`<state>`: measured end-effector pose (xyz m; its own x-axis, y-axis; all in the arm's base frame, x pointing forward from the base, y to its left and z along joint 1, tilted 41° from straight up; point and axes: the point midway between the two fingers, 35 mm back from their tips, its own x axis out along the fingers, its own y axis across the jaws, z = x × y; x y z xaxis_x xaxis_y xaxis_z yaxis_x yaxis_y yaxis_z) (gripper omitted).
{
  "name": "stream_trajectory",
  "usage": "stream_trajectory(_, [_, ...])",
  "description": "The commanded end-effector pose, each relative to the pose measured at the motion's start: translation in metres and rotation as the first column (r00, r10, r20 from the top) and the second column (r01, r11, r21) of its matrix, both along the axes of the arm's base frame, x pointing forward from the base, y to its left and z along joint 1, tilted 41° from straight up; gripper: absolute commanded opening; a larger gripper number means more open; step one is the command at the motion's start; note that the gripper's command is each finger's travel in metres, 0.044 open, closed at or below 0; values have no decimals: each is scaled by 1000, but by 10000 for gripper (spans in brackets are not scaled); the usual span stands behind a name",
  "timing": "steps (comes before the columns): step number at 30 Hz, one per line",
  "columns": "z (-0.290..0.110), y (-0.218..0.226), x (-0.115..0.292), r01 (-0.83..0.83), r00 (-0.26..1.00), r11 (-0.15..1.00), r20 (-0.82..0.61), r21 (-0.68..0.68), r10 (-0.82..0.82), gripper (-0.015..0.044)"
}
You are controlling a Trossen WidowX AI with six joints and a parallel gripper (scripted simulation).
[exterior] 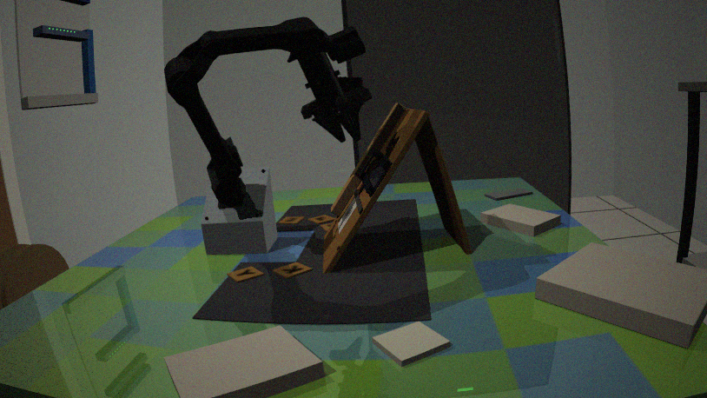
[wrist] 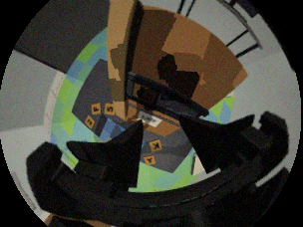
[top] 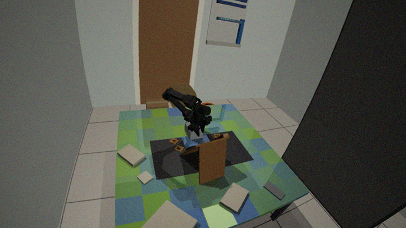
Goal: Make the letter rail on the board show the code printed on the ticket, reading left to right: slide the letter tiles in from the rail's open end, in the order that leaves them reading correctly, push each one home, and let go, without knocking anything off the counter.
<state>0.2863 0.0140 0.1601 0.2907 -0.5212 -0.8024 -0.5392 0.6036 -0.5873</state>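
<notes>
A brown A-frame board point(top: 212, 160) point(exterior: 395, 143) point(wrist: 193, 45) stands on a dark mat point(top: 242, 154) point(exterior: 346, 296). Its sloped face carries the dark letter rail point(exterior: 372, 170) point(wrist: 161, 97), with a small white ticket point(exterior: 346, 215) point(wrist: 148, 119) below it. I cannot read what sits in the rail. Orange letter tiles lie loose on the mat: two near the front point(exterior: 245, 273) point(exterior: 291, 269) point(top: 173, 140) point(top: 179, 148) and others behind the board's foot point(exterior: 290, 219) point(exterior: 321, 218). My gripper point(exterior: 346, 134) point(wrist: 161, 120) is open and empty. It hangs in the air just off the board's upper face.
The arm's grey base box point(exterior: 240, 232) stands at the left edge of the mat. Grey slabs lie around the counter point(exterior: 241, 363) point(exterior: 410, 342) point(exterior: 518, 218) point(exterior: 623, 289), and a thin dark plate point(exterior: 509, 194) lies at the far side. A black pole point(exterior: 690, 173) stands at the right.
</notes>
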Motion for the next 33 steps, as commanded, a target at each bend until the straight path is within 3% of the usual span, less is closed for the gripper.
stream_trajectory(1, [53, 16, -27, -544, 827, 839, -172, -5, 535, 368])
stream_trajectory(4, [69, 20, -41, -713, 684, 701, -232, -11, 692, 440])
stream_trajectory(13, [98, 27, -69, -955, 281, 296, -367, -17, 887, 440])
stream_trajectory(33, [98, 27, -69, -957, 276, 291, -368, -17, 888, 440])
